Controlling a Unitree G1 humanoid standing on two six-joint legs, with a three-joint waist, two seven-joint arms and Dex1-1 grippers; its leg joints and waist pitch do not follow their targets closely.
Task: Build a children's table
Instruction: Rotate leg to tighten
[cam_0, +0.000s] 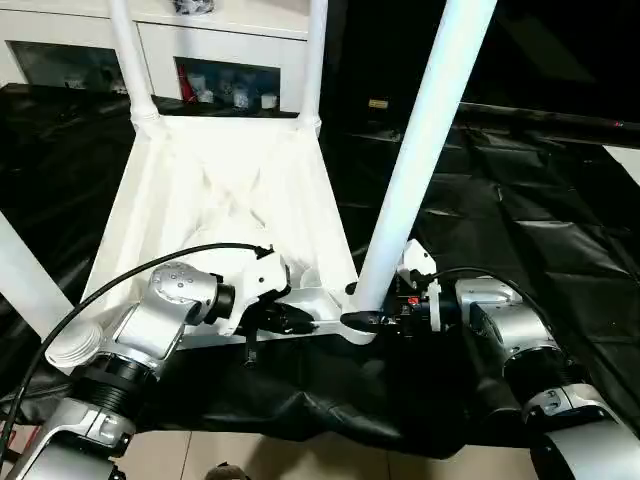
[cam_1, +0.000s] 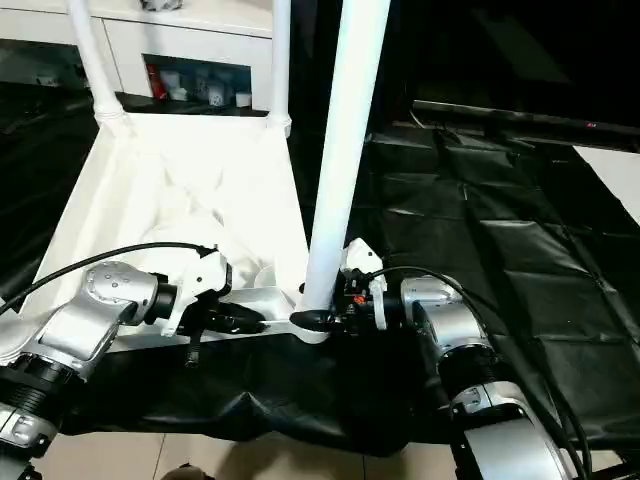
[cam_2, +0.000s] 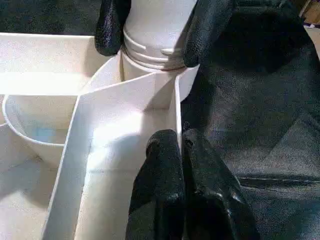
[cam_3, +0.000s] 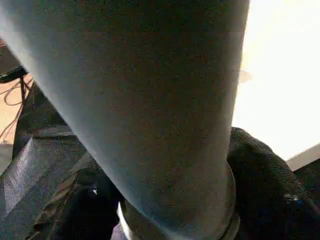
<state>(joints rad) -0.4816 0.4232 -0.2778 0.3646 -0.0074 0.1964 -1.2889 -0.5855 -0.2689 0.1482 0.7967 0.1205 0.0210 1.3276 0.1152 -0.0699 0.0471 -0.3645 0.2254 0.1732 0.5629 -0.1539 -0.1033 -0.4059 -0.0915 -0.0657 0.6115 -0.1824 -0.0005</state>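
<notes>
Upturned white plastic children's table (cam_0: 225, 190) on black sheeting (cam_0: 520, 210), right gripper (cam_2: 150, 30) grasping the near-right leg.

The ribbed rectangular top lies underside up with its near edge close to the sheeting's front border. Long tapered white tubular leg (cam_0: 425, 140) stands in the near-right corner socket (cam_2: 155, 55), the right jaws' fingers (cam_2: 205, 30) set on either side of its base. The left gripper (cam_2: 180, 150), jaws clenched, sits against the top's near rim beside that socket. 2 far legs rise before a white glass-door cabinet (cam_0: 230, 60). Open sheeting spreads to the right.
</notes>
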